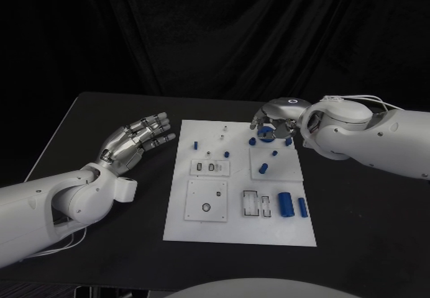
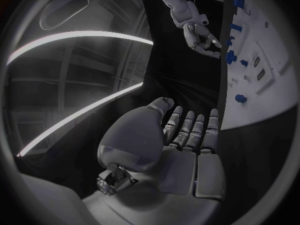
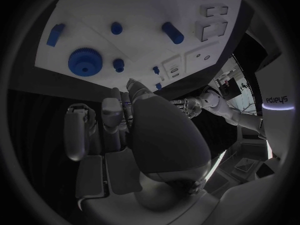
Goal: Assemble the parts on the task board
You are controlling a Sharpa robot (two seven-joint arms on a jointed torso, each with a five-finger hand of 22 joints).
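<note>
The right robot hand (image 1: pixel 273 126) is held partly open over the gear (image 1: pixel 266 131) at the board's (image 1: pixel 235 233) one o'clock, apparently for grasping, while the left robot hand (image 1: pixel 136 141) is kept spread at nine o'clock.

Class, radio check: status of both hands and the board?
Left hand open, beside task board. Right hand hovering above blue gear, holding nothing. Nothing obstructing.

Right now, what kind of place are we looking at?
Probably a robotics test bench: a black table against black curtains, a white task board with small blue parts, and the right hand hovering over it.

Black table (image 1: pixel 107 112), dark curtain (image 1: pixel 215 43) behind
</note>
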